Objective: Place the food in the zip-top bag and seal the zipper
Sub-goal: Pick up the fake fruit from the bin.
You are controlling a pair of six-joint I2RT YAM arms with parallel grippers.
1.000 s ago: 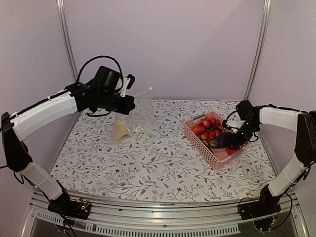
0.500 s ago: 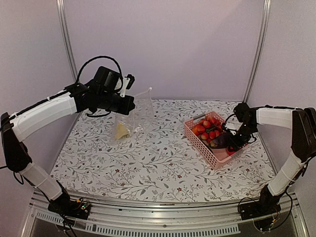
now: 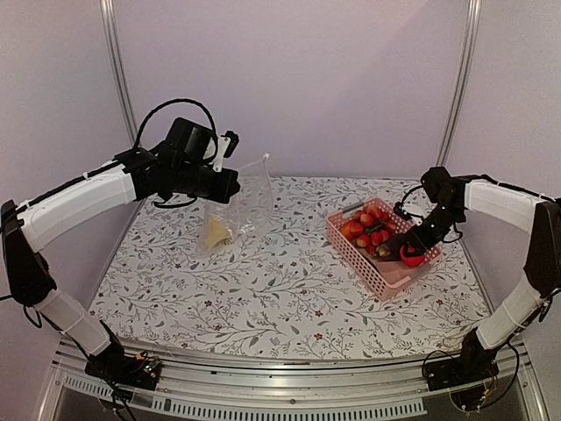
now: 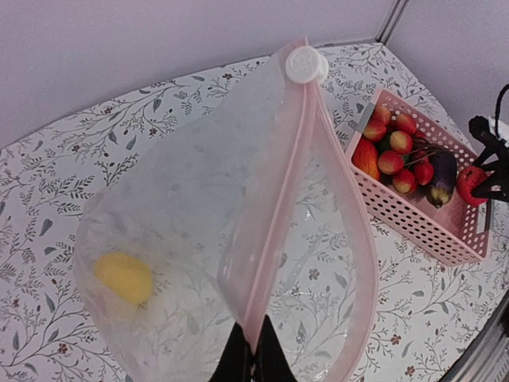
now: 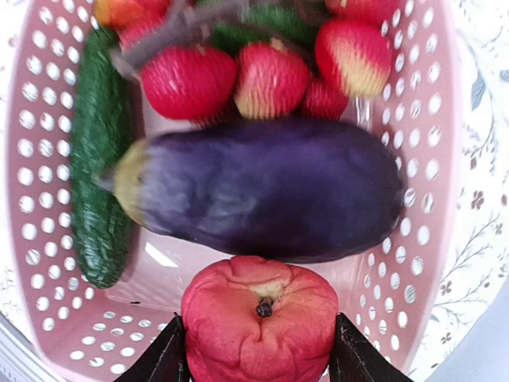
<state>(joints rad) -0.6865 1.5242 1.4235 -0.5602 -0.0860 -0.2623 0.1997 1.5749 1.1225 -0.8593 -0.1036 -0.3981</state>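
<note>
My left gripper is shut on the pink mouth edge of the clear zip-top bag and holds it up at the back left, mouth open. In the left wrist view the bag hangs with its zipper strip and white slider, and a yellow food piece lies inside. My right gripper is shut on a red apple, just above the pink basket. The eggplant, cucumber and red fruits lie in the basket below.
The pink basket stands at the right of the floral table. Metal frame posts rise at both back corners before the plain wall. The table's front rail runs along the near edge.
My right gripper has lifted a little out of the basket with the red apple, which now shows clearly. The left arm and bag have not moved.
</note>
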